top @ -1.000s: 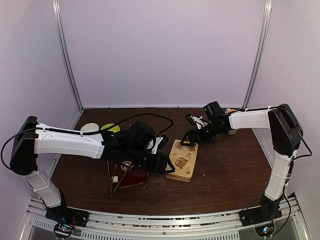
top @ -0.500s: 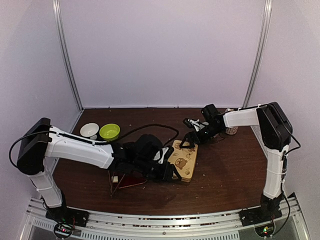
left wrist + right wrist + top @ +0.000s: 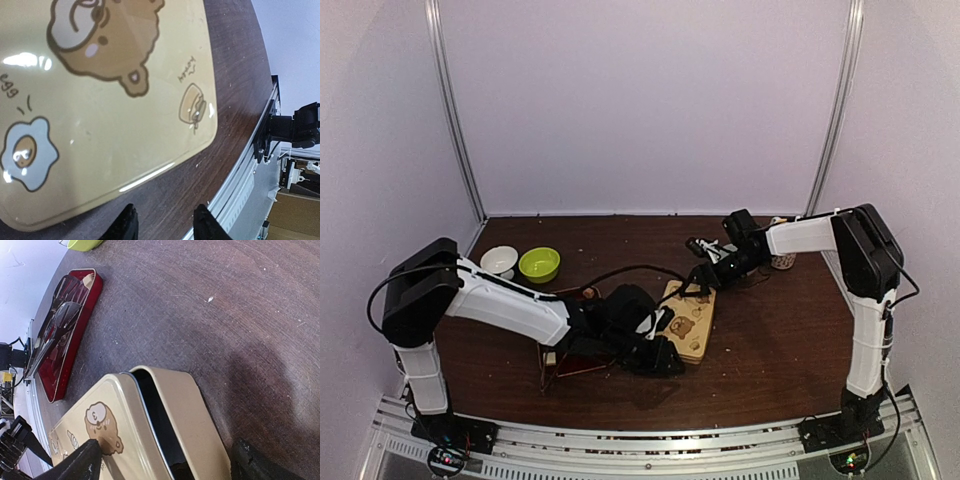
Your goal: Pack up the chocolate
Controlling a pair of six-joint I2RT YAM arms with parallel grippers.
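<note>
A beige tin lies mid-table under a lid printed with bears. In the right wrist view the lid sits shifted, leaving a dark gap along the tin's far wall. I cannot make out the chocolate; only something dark shows deep in that gap. My right gripper stands open astride the tin's far end, one finger over the lid and the other beside the wall. My left gripper hovers open off the lid's near edge, with only bare table between its fingers.
A red tray with a small pale cube lies left of the tin. A white bowl and a green bowl stand at the back left. A cup stands behind the right arm. The metal front rail runs close to the left gripper.
My left arm has swung forward and right to the tin's near end, its jaws narrowing. The right gripper has stayed at the far end, its jaws closing in a little.
</note>
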